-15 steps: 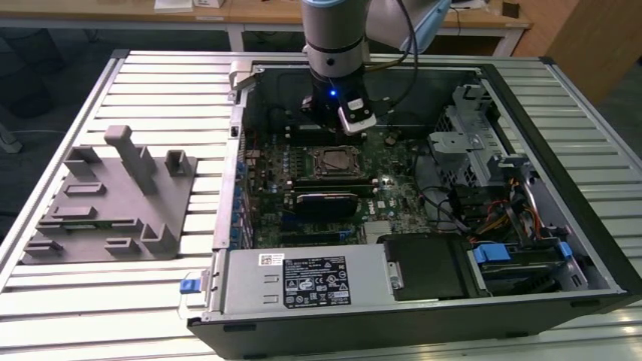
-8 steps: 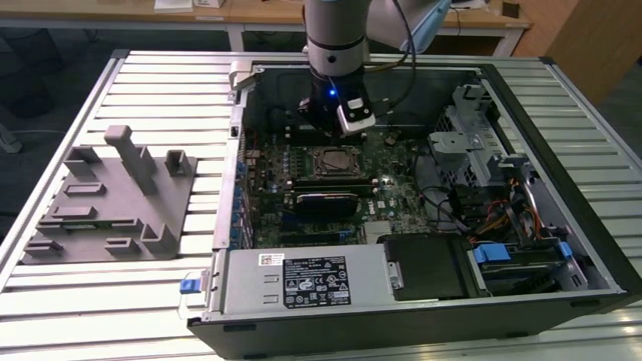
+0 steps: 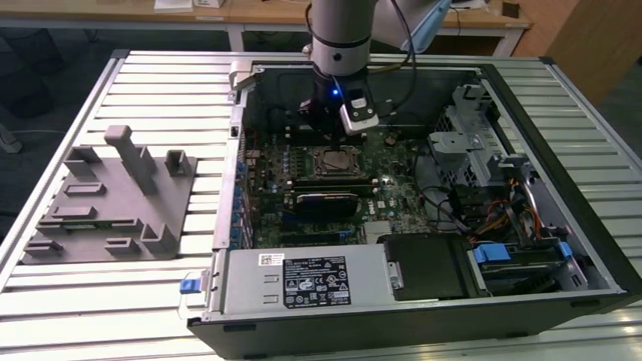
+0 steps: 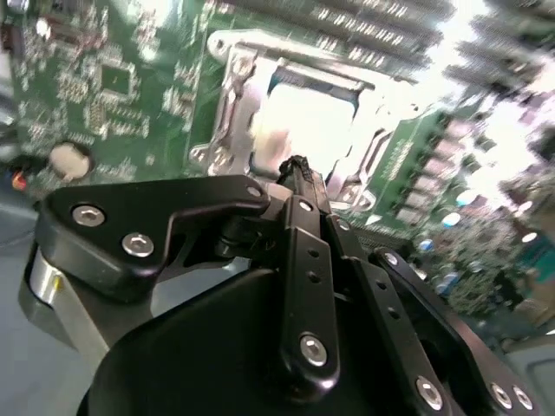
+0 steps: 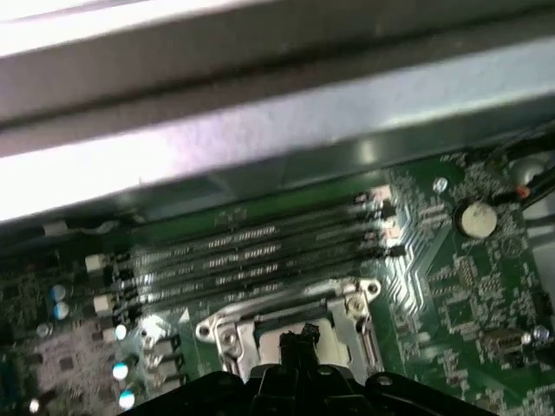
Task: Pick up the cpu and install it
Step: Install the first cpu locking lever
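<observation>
The desk (image 3: 150, 301), a slatted pale metal top, carried an open computer case (image 3: 561, 248) and, well off toward the exterior view's left of the fingers, a grey plastic holder (image 3: 110, 203) with upright posts. The arm (image 3: 341, 34) came down from above into the case.

Inside the case lay the green circuit board (image 3: 401, 195), directly under the fingers. A grey power supply box (image 3: 296, 282) with a label sat at the near edge of the case, well away from the fingers, and a metal drive cage (image 3: 471, 143) stood to the exterior view's right of them.

The fingers (image 4: 299, 169) were drawn close together at their tips, with no object visible between them; they hung just above the silver socket frame (image 4: 230, 113). In the first wrist view the fingers (image 5: 299, 338) sat over the same frame (image 5: 221, 334), with four long memory slots (image 5: 243, 256) just beyond them.

The cpu (image 4: 303, 121) lay flat within the socket frame, right beneath the fingertips, its pale top washed out by glare. Whether the tips touched it could not be told. A round coin battery (image 5: 477, 218) sat on the board off to one side of the fingers.
</observation>
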Tool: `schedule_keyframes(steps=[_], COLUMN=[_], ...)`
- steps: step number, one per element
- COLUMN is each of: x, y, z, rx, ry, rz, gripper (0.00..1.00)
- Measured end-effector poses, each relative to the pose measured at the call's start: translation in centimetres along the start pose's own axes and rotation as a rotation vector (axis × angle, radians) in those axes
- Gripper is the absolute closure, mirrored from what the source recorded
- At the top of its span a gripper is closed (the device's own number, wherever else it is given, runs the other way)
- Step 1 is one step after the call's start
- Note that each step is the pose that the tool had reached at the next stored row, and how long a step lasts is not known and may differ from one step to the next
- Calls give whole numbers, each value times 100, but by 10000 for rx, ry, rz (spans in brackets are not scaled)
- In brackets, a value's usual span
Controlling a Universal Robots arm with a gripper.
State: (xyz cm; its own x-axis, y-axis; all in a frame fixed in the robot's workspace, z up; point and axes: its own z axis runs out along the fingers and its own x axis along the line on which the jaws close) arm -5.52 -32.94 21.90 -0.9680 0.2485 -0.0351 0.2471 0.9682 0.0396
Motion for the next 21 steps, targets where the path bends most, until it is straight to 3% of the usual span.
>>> schedule_keyframes(steps=[1, 6, 14, 21], x=[-3, -7, -32, -60], y=[0, 1, 8, -7], z=[0, 1, 10, 12], rx=[98, 103, 90, 178], ry=[37, 65, 100, 139], rz=[-26, -94, -923, -1243], gripper=[89, 89, 89, 89])
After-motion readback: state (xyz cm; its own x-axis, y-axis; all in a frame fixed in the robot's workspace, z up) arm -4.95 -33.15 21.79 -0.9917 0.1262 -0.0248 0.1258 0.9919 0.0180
